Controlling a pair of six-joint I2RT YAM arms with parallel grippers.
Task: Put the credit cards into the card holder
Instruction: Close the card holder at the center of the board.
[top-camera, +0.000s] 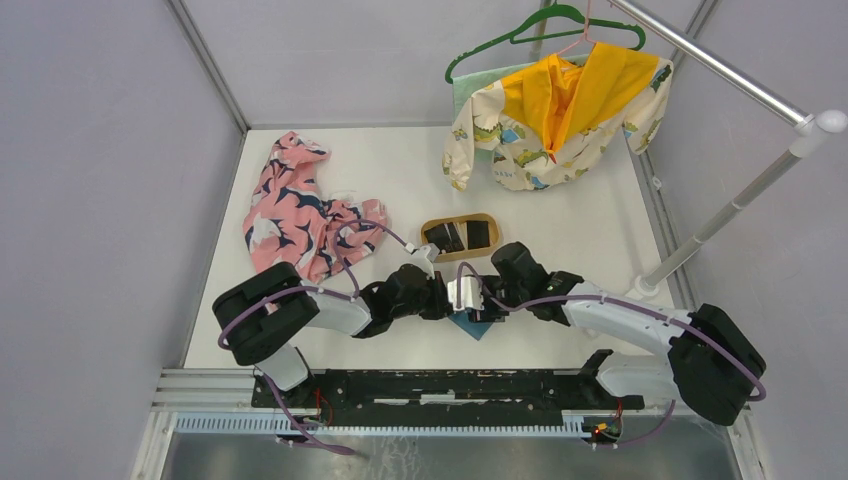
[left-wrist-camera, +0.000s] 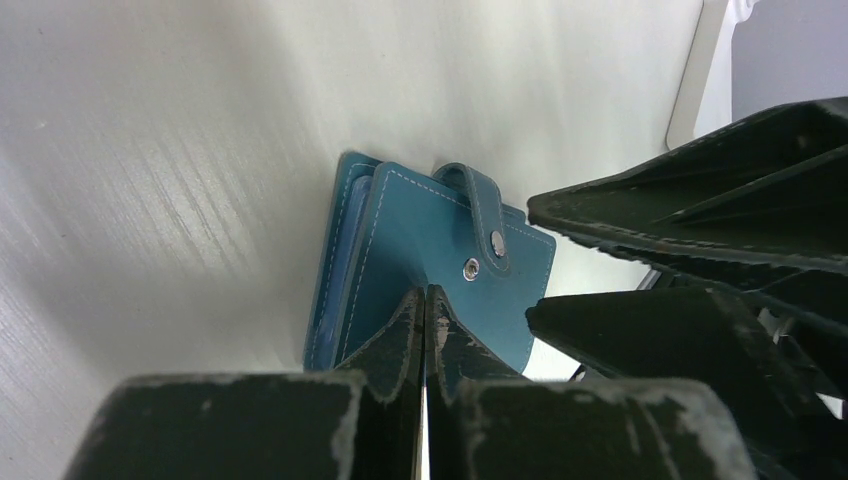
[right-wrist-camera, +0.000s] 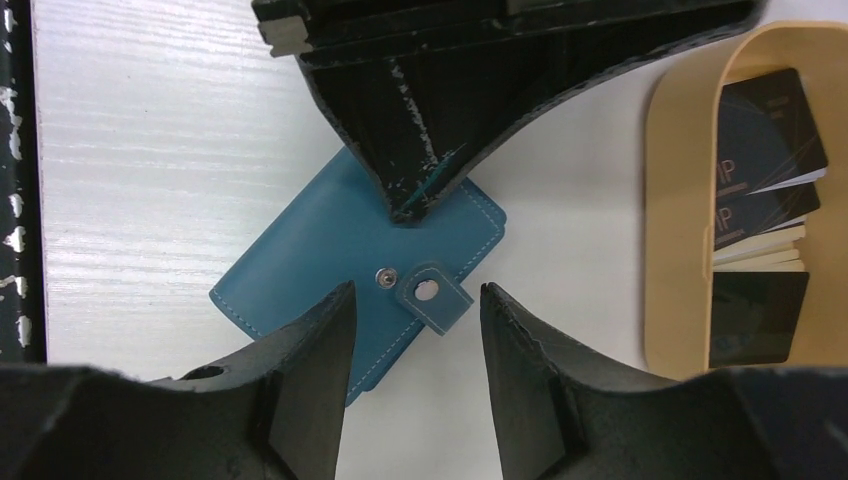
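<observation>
The teal card holder (right-wrist-camera: 290, 280) lies closed on the white table, and its edge shows under the grippers in the top view (top-camera: 478, 327). Its tab (right-wrist-camera: 438, 297) is unsnapped beside the stud. My left gripper (left-wrist-camera: 428, 292) is shut and its tips press on the card holder's cover (left-wrist-camera: 440, 240). It also shows in the top view (top-camera: 440, 298). My right gripper (right-wrist-camera: 417, 290) is open just above the tab, one finger on each side, and shows in the top view (top-camera: 470, 298). Dark credit cards (right-wrist-camera: 770, 130) and a paler one (right-wrist-camera: 760, 250) lie in the tan tray (right-wrist-camera: 680, 200).
The tray (top-camera: 497, 232) sits just behind the grippers. A pink patterned cloth (top-camera: 300, 210) lies at the back left. A child's jacket (top-camera: 560, 110) hangs from a pink hanger on a clothes rail (top-camera: 740, 90) at the back right.
</observation>
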